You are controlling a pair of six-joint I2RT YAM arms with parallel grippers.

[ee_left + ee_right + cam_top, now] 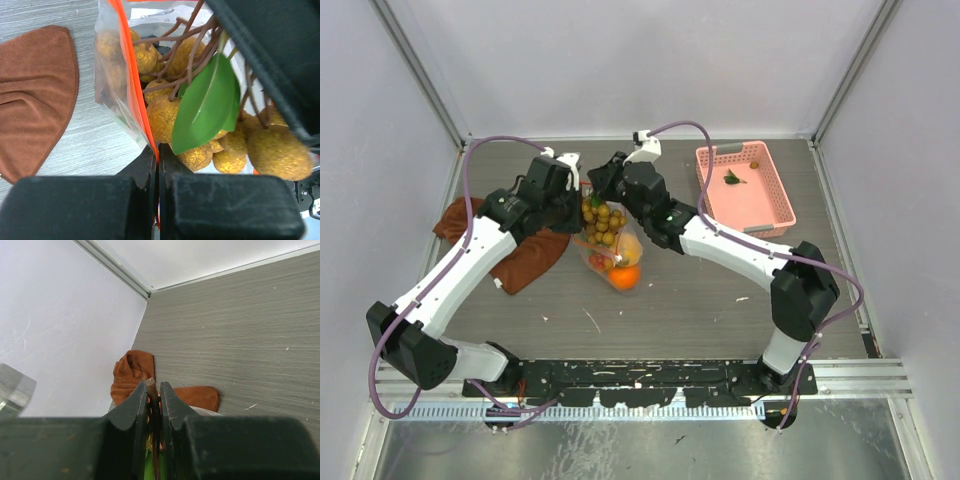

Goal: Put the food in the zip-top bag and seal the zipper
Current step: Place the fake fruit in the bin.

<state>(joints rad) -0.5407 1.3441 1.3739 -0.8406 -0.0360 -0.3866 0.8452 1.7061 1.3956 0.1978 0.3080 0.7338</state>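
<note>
**Left wrist view: berry bunch at the bag's mouth**

At the bottom of the frame the left claw point(158, 150) is pinched narrow on the zipper point(131, 75), the orange-red strip of the bag point(111, 80), lifting that lip. Just beyond, the berries point(162, 117) and a green leaf point(207, 107) crowd the opening. Some berries show through the plastic, so the bunch seems partly in. A brown cloth point(35, 100) lies at the left.

In the right wrist view the right claw point(154, 390) is clamped on the bunch's stem point(150, 382).

In the top view an orange point(625, 277) appears to lie in the bag's low end at centre frame. A pink basket point(765, 205) sits at upper right.

To do this step well, I judge the lip should be taut and lifted and the bunch lowered straight. Leaf and twigs need tucking clear of the strip before release, or the seal may snag.
</note>
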